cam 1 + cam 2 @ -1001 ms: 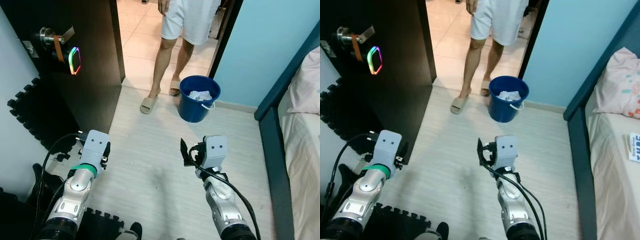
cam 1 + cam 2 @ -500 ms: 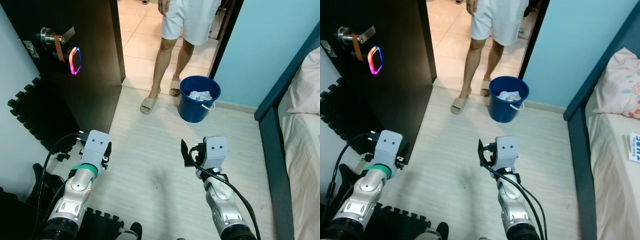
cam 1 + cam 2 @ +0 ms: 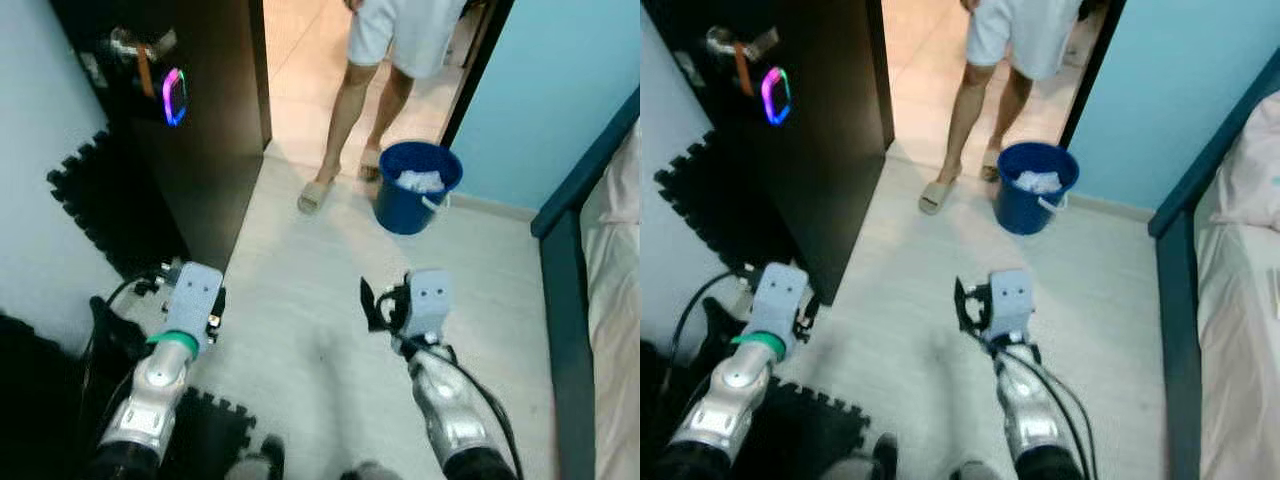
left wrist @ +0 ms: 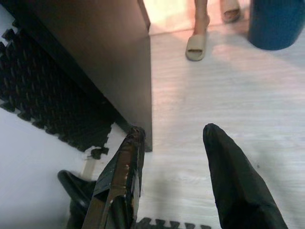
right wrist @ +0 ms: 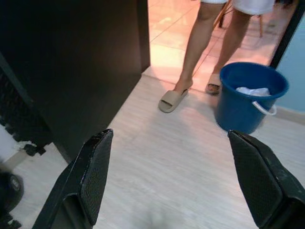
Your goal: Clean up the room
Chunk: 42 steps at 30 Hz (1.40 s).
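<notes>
Blue bucket (image 3: 417,186) on the pale plank floor (image 3: 300,270) just inside the doorway, beside the light blue wall (image 3: 560,90). White crumpled paper (image 3: 420,181) lies in it; white handle (image 5: 263,108) hangs down its side. It sits well ahead of both grippers, nearer the right one.

Person (image 3: 395,60) in white shorts stands in the doorway right behind the bucket, beige slippers on. One slipper (image 3: 313,196) is on the plank floor left of the bucket, the other (image 5: 213,83) close behind the bucket, near the tile threshold.

Right gripper (image 5: 176,179) held low over bare floor, aimed toward bucket and person; fingers (image 5: 93,174) spread wide, released, gripping nothing. From the head views its silver arm reaches forward, cable trailing along it.

Left gripper (image 4: 174,176) also low, near the edge of the dark open door (image 3: 205,130); fingers (image 4: 119,183) parted, nothing between them. Green band on that arm's wrist.

Door carries a metal handle (image 3: 130,45) with an orange strap and a glowing multicoloured ring (image 3: 175,96). Black interlocking foam mats (image 3: 100,195) lean against the white wall to the left of the door; more foam mat (image 3: 215,435) lies on the floor beneath the left arm. Dark blue bed frame (image 3: 560,290) runs along the right, pale bedding (image 3: 615,270) on top.
</notes>
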Tool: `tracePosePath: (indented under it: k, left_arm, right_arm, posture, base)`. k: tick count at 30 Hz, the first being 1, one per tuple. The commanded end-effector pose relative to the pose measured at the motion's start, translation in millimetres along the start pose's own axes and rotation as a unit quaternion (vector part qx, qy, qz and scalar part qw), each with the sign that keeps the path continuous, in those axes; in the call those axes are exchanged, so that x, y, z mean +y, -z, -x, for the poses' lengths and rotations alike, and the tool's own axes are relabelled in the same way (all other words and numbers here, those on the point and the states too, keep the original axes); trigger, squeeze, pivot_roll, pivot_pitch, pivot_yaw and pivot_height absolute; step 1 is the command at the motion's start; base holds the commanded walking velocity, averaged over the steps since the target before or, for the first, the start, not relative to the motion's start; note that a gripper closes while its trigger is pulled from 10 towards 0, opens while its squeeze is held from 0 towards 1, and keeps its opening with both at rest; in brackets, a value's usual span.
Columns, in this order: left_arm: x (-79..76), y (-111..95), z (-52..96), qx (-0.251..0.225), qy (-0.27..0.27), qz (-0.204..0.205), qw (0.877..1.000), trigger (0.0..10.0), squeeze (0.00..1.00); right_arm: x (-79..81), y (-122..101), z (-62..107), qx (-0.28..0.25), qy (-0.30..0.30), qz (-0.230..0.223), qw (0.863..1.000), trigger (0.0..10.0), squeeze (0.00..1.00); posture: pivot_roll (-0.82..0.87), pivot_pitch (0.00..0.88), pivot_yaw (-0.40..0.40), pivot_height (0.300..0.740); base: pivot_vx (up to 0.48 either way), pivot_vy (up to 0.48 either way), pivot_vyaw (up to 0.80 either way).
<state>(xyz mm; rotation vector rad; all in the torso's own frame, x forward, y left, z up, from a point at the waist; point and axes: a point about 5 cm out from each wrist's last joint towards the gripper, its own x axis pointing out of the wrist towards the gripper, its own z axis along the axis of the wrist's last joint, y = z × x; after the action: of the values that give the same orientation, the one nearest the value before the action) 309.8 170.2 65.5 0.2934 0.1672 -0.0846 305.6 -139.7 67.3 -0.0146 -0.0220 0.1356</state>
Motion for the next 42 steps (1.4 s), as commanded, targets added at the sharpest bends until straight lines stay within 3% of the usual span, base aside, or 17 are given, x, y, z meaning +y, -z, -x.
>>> tracePosePath:
  k: [1, 21, 42]
  left_arm:
    - [2.7, 9.4, 5.1, 0.013, -0.004, 0.0, 1.0, 10.0, 0.0]
    - [3.8, 10.5, 5.0, 0.017, -0.006, 0.0, 1.0, 10.0, 0.0]
    - [5.7, 13.4, 4.6, 0.028, -0.017, 0.007, 0.999, 10.0, 0.0]
  right_arm:
    - [1.1, 5.5, 2.0, 0.014, 0.006, -0.013, 1.0, 10.0, 0.0]
    - [0.4, 6.4, 3.1, 0.016, 0.009, -0.024, 1.0, 10.0, 0.0]
    - [1.0, 8.8, 5.7, 0.021, 0.001, -0.021, 1.0, 10.0, 0.0]
  posture:
    - [-0.02, 0.043, 0.063, 0.74]
    - [-0.02, 0.046, 0.066, 0.74]
    - [-0.02, 0.052, 0.063, 0.74]
  base:
    - [-0.326, 0.0, 0.43]
    - [-0.3, 0.0, 0.04]
    - [0.054, 0.064, 0.0]
